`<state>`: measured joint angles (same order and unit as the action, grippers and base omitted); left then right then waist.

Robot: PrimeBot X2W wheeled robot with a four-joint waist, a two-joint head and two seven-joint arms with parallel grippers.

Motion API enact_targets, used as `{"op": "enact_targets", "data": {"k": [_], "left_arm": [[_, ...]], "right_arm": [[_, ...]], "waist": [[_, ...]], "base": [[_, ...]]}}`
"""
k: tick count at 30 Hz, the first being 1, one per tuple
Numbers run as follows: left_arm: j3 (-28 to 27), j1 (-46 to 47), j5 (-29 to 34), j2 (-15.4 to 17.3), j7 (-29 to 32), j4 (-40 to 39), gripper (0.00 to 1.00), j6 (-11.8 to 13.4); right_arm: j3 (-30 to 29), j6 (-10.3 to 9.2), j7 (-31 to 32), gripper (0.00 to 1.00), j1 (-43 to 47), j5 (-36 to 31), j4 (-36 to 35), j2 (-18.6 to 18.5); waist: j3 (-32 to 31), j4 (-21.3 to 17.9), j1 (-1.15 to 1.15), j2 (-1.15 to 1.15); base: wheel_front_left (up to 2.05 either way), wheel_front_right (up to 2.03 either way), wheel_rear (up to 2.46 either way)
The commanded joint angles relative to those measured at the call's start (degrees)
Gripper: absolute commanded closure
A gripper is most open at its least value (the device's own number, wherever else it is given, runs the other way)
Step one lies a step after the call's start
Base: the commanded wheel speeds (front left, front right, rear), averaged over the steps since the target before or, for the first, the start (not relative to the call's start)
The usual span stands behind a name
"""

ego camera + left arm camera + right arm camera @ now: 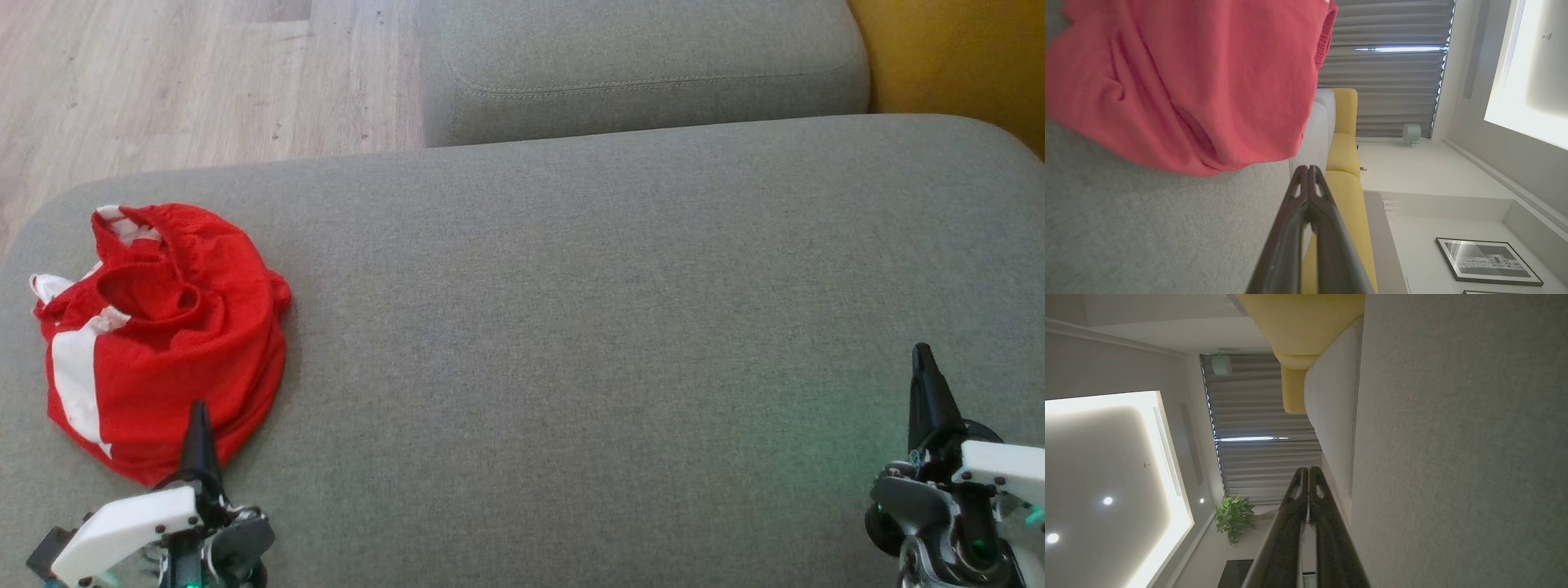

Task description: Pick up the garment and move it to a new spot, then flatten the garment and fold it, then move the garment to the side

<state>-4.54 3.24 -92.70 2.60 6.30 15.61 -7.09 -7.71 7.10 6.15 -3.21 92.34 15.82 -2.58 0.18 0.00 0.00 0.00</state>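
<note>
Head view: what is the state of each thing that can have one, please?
garment: crumpled in a heap on the grey cushion, not held.
left claw: shut, empty, close to the garment.
right claw: shut, empty, far from the garment.

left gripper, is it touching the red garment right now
Apart. In the left wrist view the shut left gripper has its tips just short of the garment, with a thin strip of grey cushion showing between them.
</note>
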Motion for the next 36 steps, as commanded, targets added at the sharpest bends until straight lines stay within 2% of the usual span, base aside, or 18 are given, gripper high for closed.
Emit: {"op": "enact_targets", "data": {"k": [1,27,28,32,36], "left_arm": [[-2.0,2.9,0.5,0.3,0.2,-1.6,1.00,-0.4],[-2.0,2.9,0.5,0.3,0.2,-1.6,1.00,-0.4],[0.0,0.0,0.0,0.0,0.0,0.0,0.00,0.0],[0.5,-1.5,0.0,-0.1,-0.1,3.0,0.00,0.0],[1.2,-1.6,0.3,-0.1,-0.8,2.7,0.00,0.0]], "right_arm": [[1.2,0.39,0.3,1.00,-3.0,-0.2,-1.8,-0.3],[1.2,0.39,0.3,1.00,-3.0,-0.2,-1.8,-0.3],[0.0,0.00,0.0,0.00,0.0,0.0,0.0,0.0],[0.2,-0.06,0.0,0.00,1.7,0.0,3.0,0.3],[1.0,-0.05,-0.6,0.00,1.8,0.1,2.7,0.2]], "waist": [[0.0,0.0,0.00,0.00],[0.0,0.0,0.00,0.00],[0.0,0.0,0.00,0.00],[0.0,0.0,0.00,0.00],[-0.4,0.0,0.00,0.00]], "base": [[0.00,0.00,0.00],[0.00,0.00,0.00],[0.00,0.00,0.00],[0.00,0.00,0.00],[0.00,0.00,0.00]]}}
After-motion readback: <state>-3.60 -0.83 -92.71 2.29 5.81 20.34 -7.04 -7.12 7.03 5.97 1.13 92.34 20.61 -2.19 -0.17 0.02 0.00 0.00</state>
